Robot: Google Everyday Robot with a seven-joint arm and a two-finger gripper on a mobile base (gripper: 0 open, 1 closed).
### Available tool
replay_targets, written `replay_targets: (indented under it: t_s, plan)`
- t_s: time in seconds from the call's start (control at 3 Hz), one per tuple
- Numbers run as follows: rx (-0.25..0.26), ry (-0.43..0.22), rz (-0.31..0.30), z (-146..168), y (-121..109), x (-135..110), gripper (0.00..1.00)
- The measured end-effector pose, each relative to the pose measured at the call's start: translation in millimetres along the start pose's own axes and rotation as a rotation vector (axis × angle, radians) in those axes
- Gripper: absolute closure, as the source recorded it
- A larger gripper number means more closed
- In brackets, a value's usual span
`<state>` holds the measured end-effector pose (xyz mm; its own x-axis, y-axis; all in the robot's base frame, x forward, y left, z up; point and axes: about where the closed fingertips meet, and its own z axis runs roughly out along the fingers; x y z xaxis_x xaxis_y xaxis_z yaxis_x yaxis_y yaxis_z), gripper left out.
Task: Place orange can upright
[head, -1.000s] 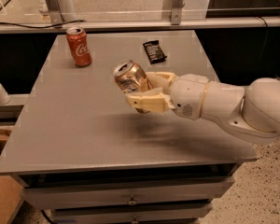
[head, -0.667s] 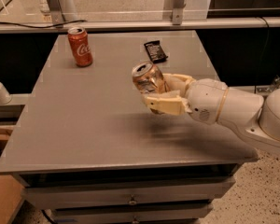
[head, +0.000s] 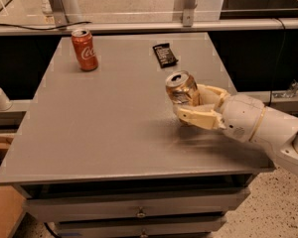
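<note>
The orange can (head: 181,89) is shiny golden-orange with dented sides and a silver top. It is nearly upright, leaning a little to the left, at the right side of the grey table (head: 104,128). My gripper (head: 191,103) comes in from the right and is shut on the can's lower half, with one cream finger (head: 196,118) in front and one behind. I cannot tell whether the can's base touches the table.
A red Coca-Cola can (head: 85,49) stands upright at the table's far left. A black flat packet (head: 165,54) lies at the far middle. A rail and posts run behind the table. Drawers sit under the front edge.
My gripper has carried the can to the right across the table and turned it more upright.
</note>
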<state>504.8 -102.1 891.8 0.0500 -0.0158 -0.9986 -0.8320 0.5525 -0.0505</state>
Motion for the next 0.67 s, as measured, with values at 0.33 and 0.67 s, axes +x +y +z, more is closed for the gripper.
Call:
replay_targets:
  t_s: [0.33,0.67]
  plan:
    - [0.024,-0.016,0.010,-19.8,-7.7,13.9,1.00]
    - [0.038,-0.007,0.023,-35.0,-9.3,25.6,1.00]
